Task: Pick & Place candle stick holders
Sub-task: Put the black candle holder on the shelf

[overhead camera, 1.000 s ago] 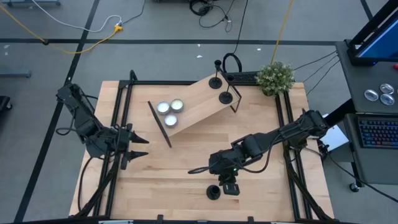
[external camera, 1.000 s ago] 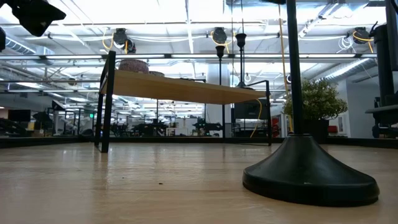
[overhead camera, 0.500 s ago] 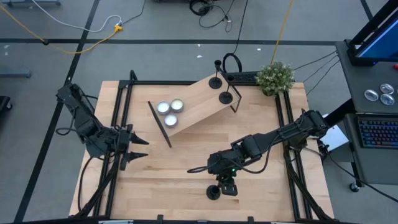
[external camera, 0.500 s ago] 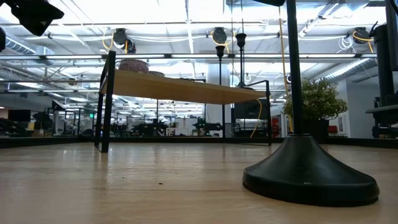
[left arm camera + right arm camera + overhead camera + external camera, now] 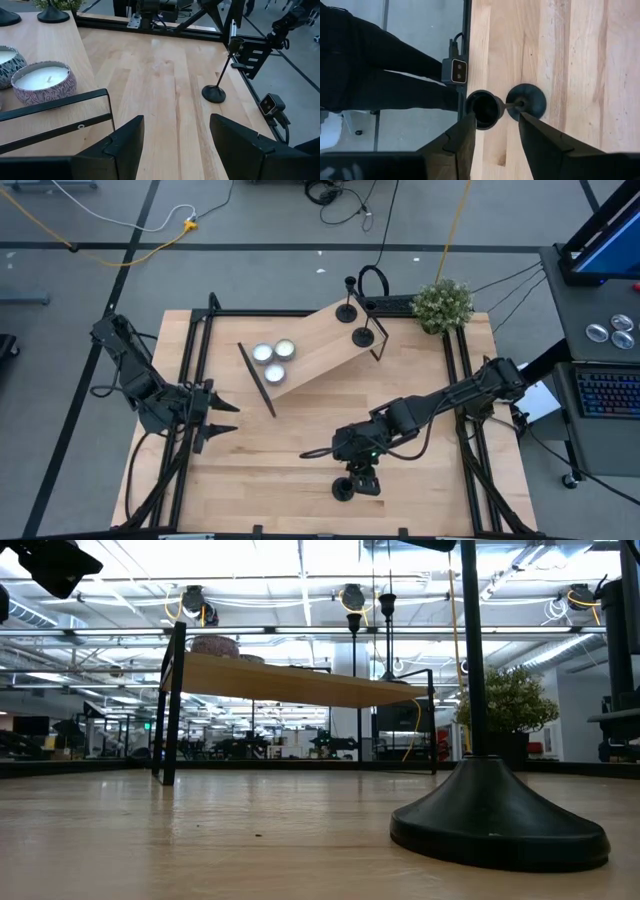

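Wooden table with a raised shelf and one holder on the boards

The pale plank table (image 5: 260, 470) fills the middle of the high view. A slanted wooden shelf (image 5: 320, 345) on black legs stands at its upper centre. A black candlestick holder (image 5: 343, 488) stands on the bare boards at lower centre, near the front edge. A potted plant (image 5: 443, 304) sits at the upper right corner.

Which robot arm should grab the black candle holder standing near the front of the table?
The right. Its gripper hangs just beside that candle holder, jaws open just short of the stem. The left gripper waits far off at the table's left side.
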Controlling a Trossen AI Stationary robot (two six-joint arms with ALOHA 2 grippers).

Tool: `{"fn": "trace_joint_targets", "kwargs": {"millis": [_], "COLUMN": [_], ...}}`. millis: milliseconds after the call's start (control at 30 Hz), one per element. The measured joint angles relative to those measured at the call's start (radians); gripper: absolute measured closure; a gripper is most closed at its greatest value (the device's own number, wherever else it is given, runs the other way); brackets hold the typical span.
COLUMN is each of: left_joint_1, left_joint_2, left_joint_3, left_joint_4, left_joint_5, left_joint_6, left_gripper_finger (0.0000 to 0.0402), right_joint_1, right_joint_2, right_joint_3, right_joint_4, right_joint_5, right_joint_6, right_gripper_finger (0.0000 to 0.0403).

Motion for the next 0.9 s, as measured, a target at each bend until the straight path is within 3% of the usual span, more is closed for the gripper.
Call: {"fn": "trace_joint_targets", "kwargs": {"millis": [633,900], "left_joint_1": [0.000,0.000], "left_joint_2": [0.000,0.000], "left_joint_3": [0.000,0.000], "left_joint_4": [-0.010,-0.008], "left_joint_5": [0.010,0.010], "left_joint_6": [-0.011,-0.015], "left_gripper_finger": [0.0170,0.0169], "right_joint_1": [0.003,-0.001], "right_joint_2": [0.071,0.071], "right_joint_3": [0.000,-0.002], "right_joint_4": [0.004,-0.001], "right_joint_5": [-0.023,0.001], "right_joint_6": [0.031,0.034], "right_gripper_finger": [0.0258,0.0313]}}
